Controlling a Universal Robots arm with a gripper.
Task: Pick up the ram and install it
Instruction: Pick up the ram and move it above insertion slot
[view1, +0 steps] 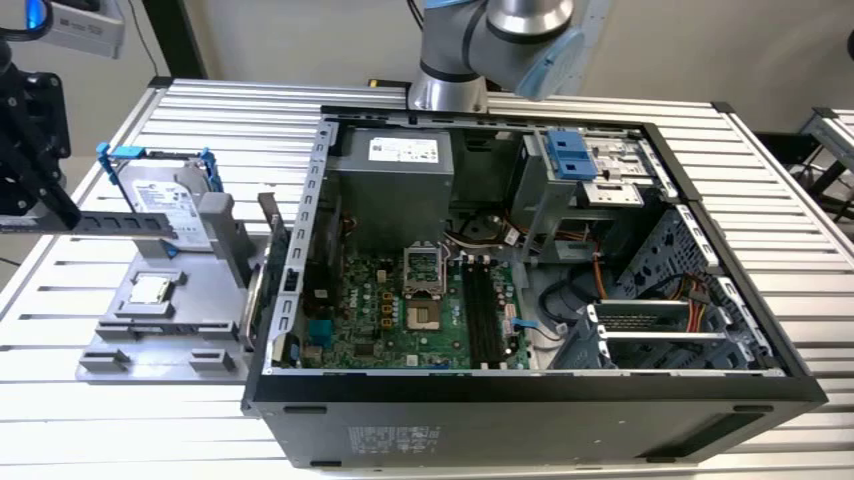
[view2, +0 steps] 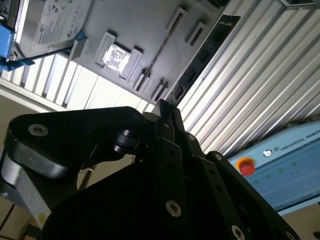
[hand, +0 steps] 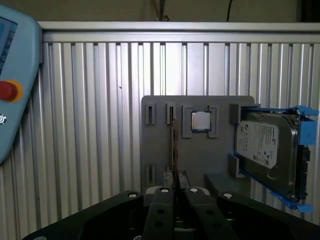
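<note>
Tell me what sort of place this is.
Probably a robotics lab bench for computer assembly: an opened desktop case sits on a slatted metal table, beside a grey fixture holding a hard drive.

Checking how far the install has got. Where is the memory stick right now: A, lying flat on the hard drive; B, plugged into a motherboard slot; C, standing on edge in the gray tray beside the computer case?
C: in the first wrist view the memory stick stands on edge in the gray tray, beside the processor chip and apart from the hard drive.
</note>
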